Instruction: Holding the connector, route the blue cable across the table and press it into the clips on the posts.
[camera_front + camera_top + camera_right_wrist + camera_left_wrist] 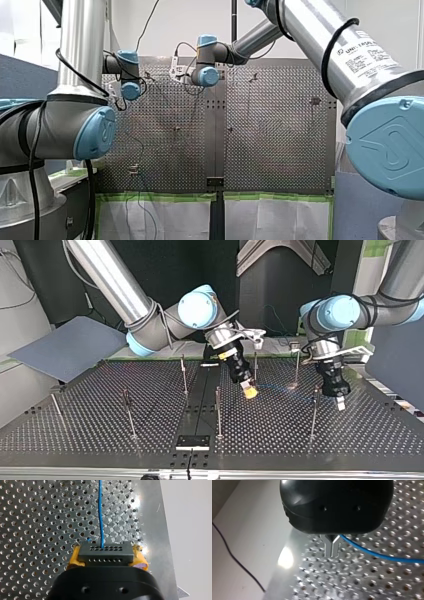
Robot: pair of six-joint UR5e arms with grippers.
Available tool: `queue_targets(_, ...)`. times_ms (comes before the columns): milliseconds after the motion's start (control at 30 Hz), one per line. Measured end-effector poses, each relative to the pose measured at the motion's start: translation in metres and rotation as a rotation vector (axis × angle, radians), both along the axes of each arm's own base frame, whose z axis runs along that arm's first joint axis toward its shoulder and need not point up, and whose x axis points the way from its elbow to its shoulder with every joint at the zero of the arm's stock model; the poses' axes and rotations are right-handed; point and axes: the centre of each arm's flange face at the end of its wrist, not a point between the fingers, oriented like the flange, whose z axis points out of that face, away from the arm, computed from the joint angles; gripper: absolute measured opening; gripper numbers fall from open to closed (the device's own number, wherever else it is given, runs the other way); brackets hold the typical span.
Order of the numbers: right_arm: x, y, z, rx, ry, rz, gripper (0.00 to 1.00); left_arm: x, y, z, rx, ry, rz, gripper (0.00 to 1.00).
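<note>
Right hand [249, 390]: low over the table [150, 440], yellow pads [73, 558] pinching the black connector [105, 554] from both sides.
Left hand [332, 551]: metal fingers [328, 545] pressed together at the tips, just above the perforated surface. I see nothing between the tips.
Blue cable [100, 512]: leaves the connector's face and runs ahead over the table. In the left wrist view it comes out beside the finger roots and trails off sideways. I cannot tell whether it is clamped there.
Posts: one [218, 412] near my right hand, another [313, 412] just beside my left. The clips are too small to make out.
Risk, slip: if the span between the hands goes taut, the pull may twist the connector out of the pads or strain the wire where it enters the connector.
Risk, snag: a slack loop lying on the table could catch the foot of a post instead of rising to the clip.
Risk, collision: both hands work close to thin posts, so a sideways sweep could bend one.
Risk, miss: pressing off-line would push the cable past the clip.
</note>
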Motion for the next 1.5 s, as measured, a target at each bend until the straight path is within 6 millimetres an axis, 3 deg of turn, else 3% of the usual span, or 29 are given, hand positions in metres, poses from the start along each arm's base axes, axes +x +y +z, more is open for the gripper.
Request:
queue_targets(233, -0.001, -0.002, -0.002, 0.004, 0.002, -0.011, 0.00, 0.010, 0.006, -0.010, -0.012, 0.002, -0.005, 0.00)
queue_targets(700, 0.000, -0.003, -0.008, 0.006, 0.013, -0.014, 0.00, 0.011, 0.008, -0.011, -0.033, 0.004, -0.015, 0.00)
queue_targets(733, 0.000, -0.003, -0.008, 0.007, 0.014, -0.016, 0.00, 0.010, 0.008, -0.011, -0.042, 0.004, -0.015, 0.03)
queue_targets(767, 0.000, -0.003, -0.008, 0.007, 0.015, -0.018, 0.00, 0.010, 0.008, -0.012, -0.049, 0.005, -0.013, 0.15)
queue_targets(800, -0.001, -0.004, -0.008, 0.008, 0.016, -0.019, 0.00, 0.009, 0.009, -0.012, -0.056, 0.006, -0.010, 0.15)
queue_targets(867, -0.001, -0.004, -0.009, 0.010, 0.019, -0.023, 0.00, 0.008, 0.009, -0.013, -0.066, 0.011, 0.002, 0.67)
queue_targets(900, -0.001, -0.004, -0.009, 0.010, 0.021, -0.024, 0.00, 0.008, 0.010, -0.014, -0.069, 0.015, 0.008, 0.67)
queue_targets(967, -0.002, -0.004, -0.010, 0.011, 0.027, -0.028, 0.00, 0.007, 0.011, -0.016, -0.076, 0.027, 0.023, 1.00)
queue_targets(1300, -0.008, -0.009, -0.013, 0.013, 0.062, -0.051, 0.00, 0.000, 0.008, -0.024, -0.123, 0.099, 0.016, 1.00)
queue_targets(1500, -0.011, -0.013, -0.014, 0.012, 0.074, -0.063, 0.00, -0.010, 0.003, -0.013, -0.169, 0.108, -0.026, 1.00)
